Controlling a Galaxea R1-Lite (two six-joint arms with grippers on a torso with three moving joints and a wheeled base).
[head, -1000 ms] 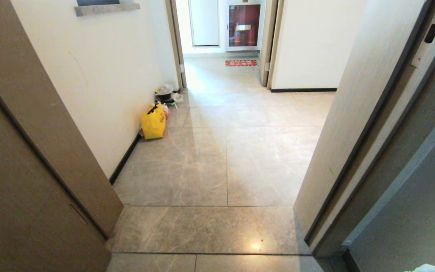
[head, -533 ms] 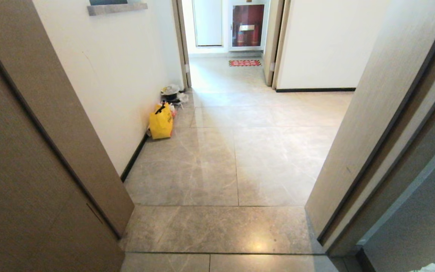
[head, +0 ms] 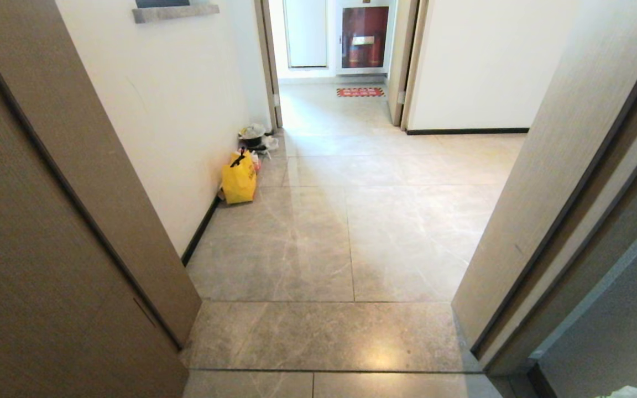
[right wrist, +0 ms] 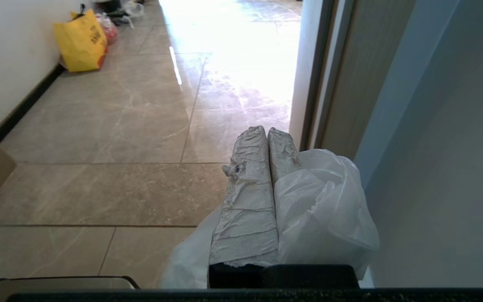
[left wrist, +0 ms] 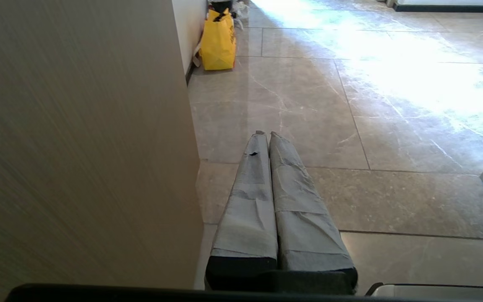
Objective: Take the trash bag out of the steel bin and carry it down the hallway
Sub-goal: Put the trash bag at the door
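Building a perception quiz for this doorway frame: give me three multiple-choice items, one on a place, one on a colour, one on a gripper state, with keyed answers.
1. Where does the yellow shopping bag stand?
A. against the left wall
B. mid-floor
C. beside the right door frame

2. What colour is the mat at the far end of the hallway?
A. blue
B. red
C. green

3. What is the right gripper doing?
A. open over the floor
B. shut and empty
C. shut on the trash bag

Answers: 1 A, it sits at the skirting on the left; 2 B, the head view shows it red; 3 C, white plastic bunches around its closed fingers in the right wrist view.
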